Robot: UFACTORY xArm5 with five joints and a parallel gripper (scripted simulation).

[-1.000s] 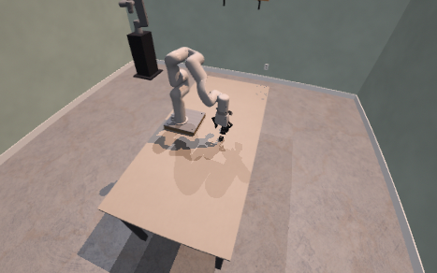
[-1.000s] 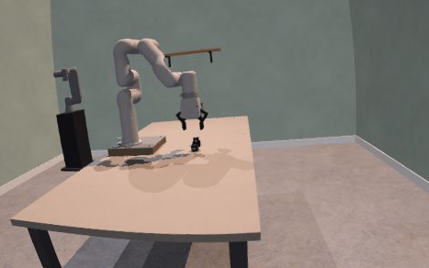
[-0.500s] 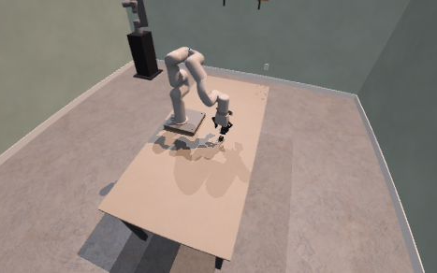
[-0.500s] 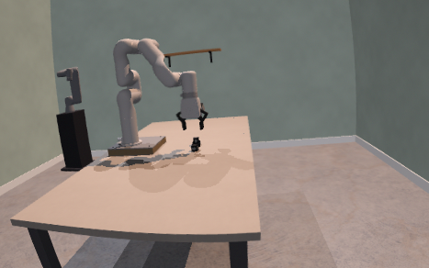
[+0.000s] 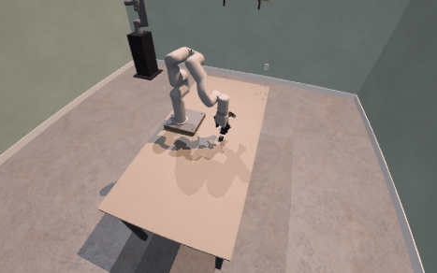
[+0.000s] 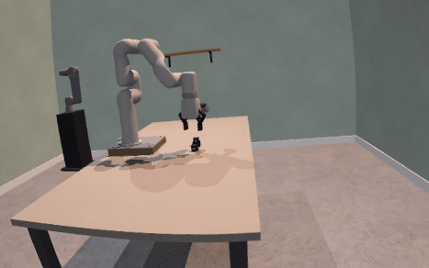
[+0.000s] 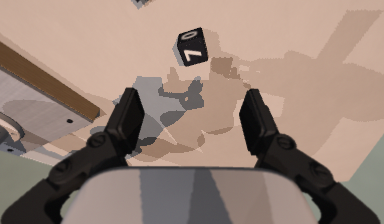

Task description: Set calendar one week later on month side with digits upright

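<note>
A black cube (image 7: 193,47) with a white 0 on one face and a white 7 on another stands turned a little at the top middle of the wrist view, beyond the fingers. My gripper (image 7: 191,101) (image 6: 193,128) is wide open, with nothing between its fingers, and hangs above the table. Small dark objects (image 6: 195,147) (image 5: 221,138) lie below it, too small for me to read or tell apart. A dark grey piece (image 7: 141,2) is cut off by the top edge of the wrist view. The tray, the month's name and the second cube's digit cannot be made out.
The arm's base plate (image 5: 187,123) (image 6: 137,146) stands left of the gripper; its wooden edge (image 7: 48,80) shows in the wrist view. Shadows of the arm fall across the table top (image 5: 182,206) (image 6: 160,211). The table's long right edge runs beyond the gripper.
</note>
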